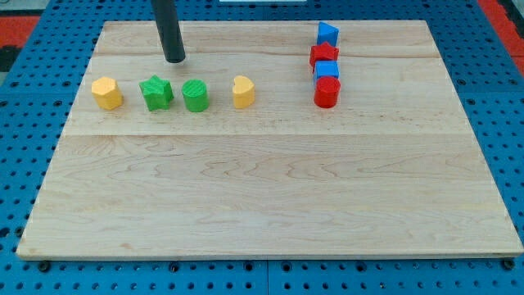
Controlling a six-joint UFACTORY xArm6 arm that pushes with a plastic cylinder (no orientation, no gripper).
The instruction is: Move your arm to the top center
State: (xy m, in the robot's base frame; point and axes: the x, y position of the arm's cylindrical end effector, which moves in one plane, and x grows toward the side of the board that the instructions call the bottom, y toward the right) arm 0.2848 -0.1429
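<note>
My tip [175, 60] rests on the wooden board [262, 180] near the view's top left, just above the gap between the green star [155, 93] and the green cylinder [196, 95]. It touches no block. A row runs left to right: yellow hexagon block [106, 93], green star, green cylinder, yellow heart [242, 92]. At the view's upper right a tight column runs top to bottom: blue block [327, 34], red star [324, 55], blue cube [327, 70], red cylinder [327, 93].
The board lies on a blue pegboard surface [24, 156] that shows around its edges. A red patch [16, 24] shows at the view's top left corner.
</note>
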